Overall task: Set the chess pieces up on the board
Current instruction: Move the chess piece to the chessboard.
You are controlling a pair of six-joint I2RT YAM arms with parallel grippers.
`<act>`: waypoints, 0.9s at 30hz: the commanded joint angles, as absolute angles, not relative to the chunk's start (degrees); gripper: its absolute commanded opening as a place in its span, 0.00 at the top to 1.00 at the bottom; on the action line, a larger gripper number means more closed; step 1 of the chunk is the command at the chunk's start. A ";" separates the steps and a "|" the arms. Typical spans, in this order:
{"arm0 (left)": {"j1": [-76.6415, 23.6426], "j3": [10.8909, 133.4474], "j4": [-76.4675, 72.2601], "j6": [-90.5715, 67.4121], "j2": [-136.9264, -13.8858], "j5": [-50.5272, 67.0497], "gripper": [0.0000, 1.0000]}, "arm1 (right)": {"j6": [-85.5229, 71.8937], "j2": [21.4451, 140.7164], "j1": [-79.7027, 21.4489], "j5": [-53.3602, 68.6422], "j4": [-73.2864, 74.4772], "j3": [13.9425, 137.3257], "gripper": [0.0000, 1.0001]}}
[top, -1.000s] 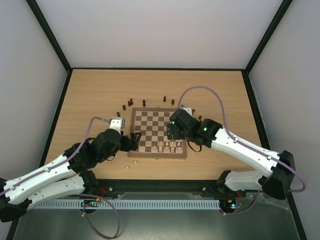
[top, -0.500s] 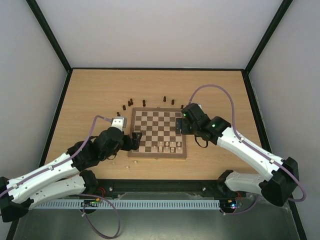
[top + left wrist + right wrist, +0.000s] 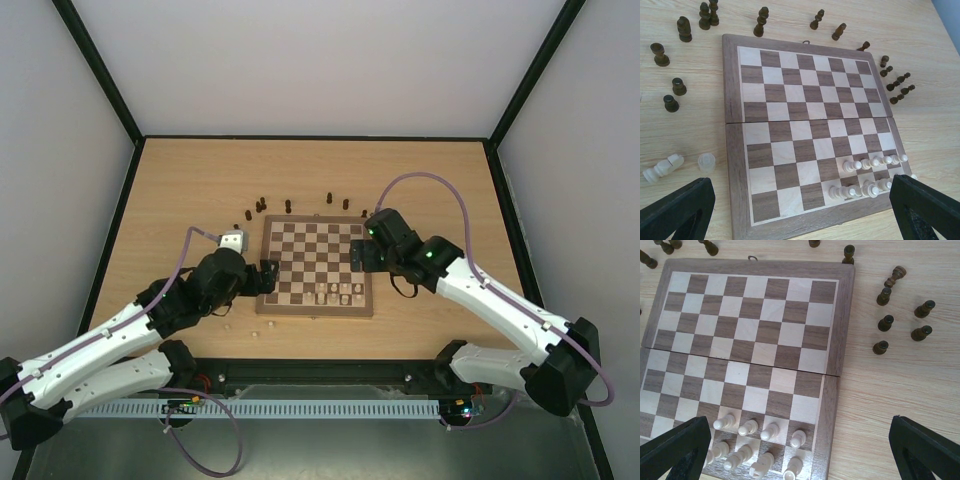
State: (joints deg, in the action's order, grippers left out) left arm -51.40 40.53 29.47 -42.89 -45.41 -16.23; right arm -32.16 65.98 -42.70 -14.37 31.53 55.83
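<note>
Both your pincers gape empty: left pincer (image 3: pixel 268 277) at board (image 3: pixel 730 100) left edge, right pincer (image 3: pixel 362 255) at its right. Cream pieces (image 3: pixel 852 165) crowd near-right squares; dark pieces (image 3: pixel 885 321) litter table (image 3: pixel 900 390) around it.

Board (image 3: pixel 315 265): flat, square, dk-brown/cream checks w/ mid-brown border, seam across its middle, small ring at far edge. Lies mid-table (image 3: pixel 450 180), closer to table's near edge.

Pale pieces (image 3: pixel 747 427): cream, tiny, bunched in 2 short rows on the squares at board's near-right corner, mostly upright. Rest of board bare.

Stray pale pieces (image 3: pixel 706 162): a few off-board on table around board's near-left corner, at least one on its side.

Dark pieces (image 3: pixel 761 21): dk brown, all off-board on table. Loose arc round board's far half: a few left of it, several spread along far edge, a cluster beside far-right corner. Most upright, some tipped over.
</note>
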 commanded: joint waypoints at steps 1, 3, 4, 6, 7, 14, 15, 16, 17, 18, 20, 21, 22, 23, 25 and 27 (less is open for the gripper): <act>-50.72 40.41 29.67 -43.14 -45.60 -15.52 0.01 | -31.29 64.74 -42.53 -14.37 31.77 54.56 0.01; -50.42 40.39 29.57 -42.99 -45.71 -15.39 0.01 | -31.28 64.55 -42.52 -14.24 31.73 54.46 0.01; -50.40 40.42 29.59 -42.99 -45.78 -15.38 0.01 | -31.22 64.52 -42.54 -14.24 31.66 54.43 0.01; -50.36 40.23 29.54 -43.07 -45.78 -15.22 0.01 | -31.20 64.36 -42.54 -14.24 31.68 54.19 0.01; -50.30 40.17 29.47 -43.13 -45.77 -15.14 0.01 | -31.20 64.34 -42.54 -14.16 31.58 54.15 0.01; -50.22 39.30 29.27 -43.49 -45.12 -14.59 0.01 | -31.63 63.82 -42.54 -13.56 31.63 53.36 0.01; -50.22 39.22 29.27 -43.50 -45.04 -14.51 0.01 | -31.68 63.59 -42.54 -13.54 31.64 53.25 0.01; -50.22 39.13 29.20 -43.53 -45.00 -14.46 0.01 | -31.72 63.36 -42.54 -13.56 31.71 53.13 0.01; -50.20 39.16 29.09 -43.60 -45.00 -14.43 0.01 | -31.79 63.18 -42.54 -13.61 31.85 53.03 0.01; -50.19 39.12 29.05 -43.59 -44.99 -14.35 0.01 | -31.80 62.99 -42.54 -13.62 31.90 53.01 0.01; -50.14 39.16 28.88 -43.61 -45.12 -14.09 0.01 | -31.89 62.76 -42.51 -13.75 31.97 52.86 0.01; -50.18 39.09 28.87 -43.64 -45.17 -14.07 0.01 | -31.90 62.68 -42.54 -13.72 31.92 52.78 0.01; -50.16 39.01 28.88 -43.67 -45.19 -14.06 0.01 | -31.98 62.60 -42.54 -13.72 31.95 52.73 0.01; -50.17 38.98 28.83 -43.68 -45.14 -14.02 0.01 | -31.98 62.52 -42.50 -13.64 31.99 52.61 0.01; -50.19 38.84 28.62 -43.65 -45.24 -13.79 0.01 | -31.97 62.41 -42.54 -13.70 32.07 52.53 0.01; -50.22 38.42 27.85 -42.85 -45.73 -12.47 0.01 | -31.99 62.25 -42.54 -13.63 32.08 52.54 0.01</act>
